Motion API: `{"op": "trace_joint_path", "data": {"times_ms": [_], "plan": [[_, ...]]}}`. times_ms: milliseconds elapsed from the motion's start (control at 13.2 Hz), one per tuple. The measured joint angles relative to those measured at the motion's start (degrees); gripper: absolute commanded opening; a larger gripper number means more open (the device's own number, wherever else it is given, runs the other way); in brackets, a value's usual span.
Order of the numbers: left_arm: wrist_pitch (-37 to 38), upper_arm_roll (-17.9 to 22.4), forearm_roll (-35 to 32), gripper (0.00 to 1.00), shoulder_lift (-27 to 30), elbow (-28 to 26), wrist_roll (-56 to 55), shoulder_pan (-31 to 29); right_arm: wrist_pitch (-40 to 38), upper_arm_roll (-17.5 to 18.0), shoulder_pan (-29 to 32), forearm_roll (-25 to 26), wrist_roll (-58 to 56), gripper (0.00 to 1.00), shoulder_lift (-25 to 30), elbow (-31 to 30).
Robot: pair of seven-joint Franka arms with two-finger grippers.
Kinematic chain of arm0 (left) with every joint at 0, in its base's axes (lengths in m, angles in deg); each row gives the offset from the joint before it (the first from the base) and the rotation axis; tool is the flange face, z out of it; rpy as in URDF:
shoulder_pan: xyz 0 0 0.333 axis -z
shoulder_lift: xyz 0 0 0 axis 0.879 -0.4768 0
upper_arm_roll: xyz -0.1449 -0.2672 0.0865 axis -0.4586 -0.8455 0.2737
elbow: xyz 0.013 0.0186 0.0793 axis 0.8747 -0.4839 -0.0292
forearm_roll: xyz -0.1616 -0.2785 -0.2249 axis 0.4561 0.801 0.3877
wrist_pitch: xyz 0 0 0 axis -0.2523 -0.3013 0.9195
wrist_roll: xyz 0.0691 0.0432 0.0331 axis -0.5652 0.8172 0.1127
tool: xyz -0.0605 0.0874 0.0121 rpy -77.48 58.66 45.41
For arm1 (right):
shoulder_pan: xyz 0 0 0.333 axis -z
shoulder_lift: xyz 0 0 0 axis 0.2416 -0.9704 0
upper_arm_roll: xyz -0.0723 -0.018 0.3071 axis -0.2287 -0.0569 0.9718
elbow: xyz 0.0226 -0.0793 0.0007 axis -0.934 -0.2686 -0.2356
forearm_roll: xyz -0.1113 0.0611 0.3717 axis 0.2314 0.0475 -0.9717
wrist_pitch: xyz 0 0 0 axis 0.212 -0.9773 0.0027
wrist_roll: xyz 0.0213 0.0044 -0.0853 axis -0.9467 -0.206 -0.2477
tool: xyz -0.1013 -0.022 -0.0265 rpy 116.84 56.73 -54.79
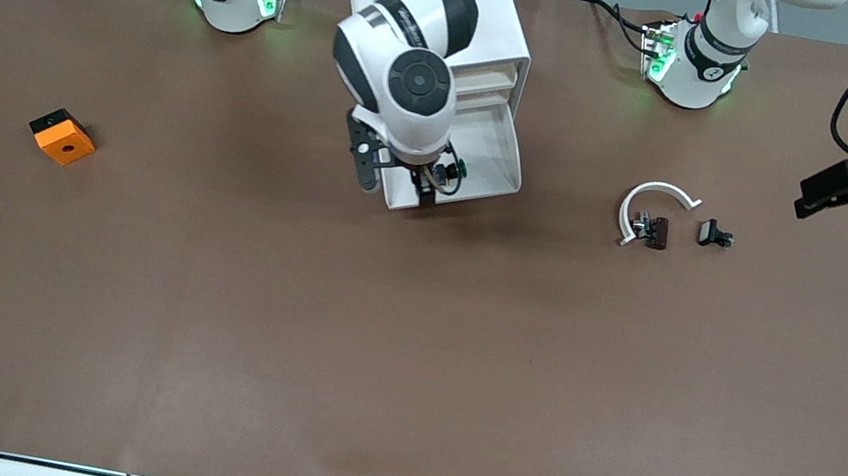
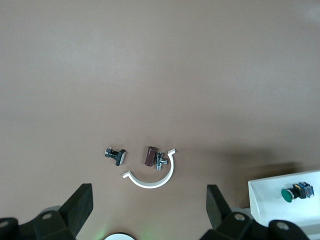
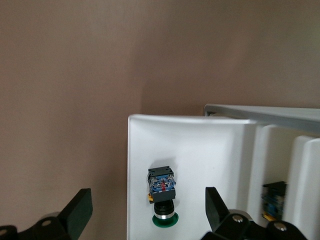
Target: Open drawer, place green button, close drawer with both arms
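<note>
Now button (image 3: 162, 192) loose in the pulled-out drawer (image 3: 200, 150), directly under spread-fingered, empty right gripper (image 1: 402, 177).

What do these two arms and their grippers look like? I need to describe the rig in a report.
Both are white, rounded, jointed arms with black joint bands. Their bases glow green. The right arm has a round dark grey cap on its wrist and ends in a black two-finger right gripper. The left gripper is black too, with a black cable looping above it.

Drawer (image 1: 493, 145) partly hidden under right arm's wrist; button (image 1: 456, 167) barely peeking out beside it. Left arm cut off at frame edge. Small clip-like parts (image 1: 656, 230) too tiny to identify.
</note>
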Motion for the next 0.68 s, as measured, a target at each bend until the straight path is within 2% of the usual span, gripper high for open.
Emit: {"op": "trace_joint_path", "data": {"times_ms": [227,378,681], "plan": [[-0.22,-4.05,0.00,1.00,0.62,-1.26,-0.05,-2.95,-7.20,0.06,3.37,-0.60,-1.29,1.00,0.81,5.73],[-3.99,-5.69,0.00,1.00,0.23,-3.38,-0.46,-2.93,-10.92,0.00,5.58,-0.77,-8.88,1.00,2.54,7.54],[-25.75,-11.98,-0.01,1.00,-5.09,-13.29,-9.42,-2.51,-16.91,-0.19,12.63,-0.81,-33.34,1.00,9.78,8.14]]}}
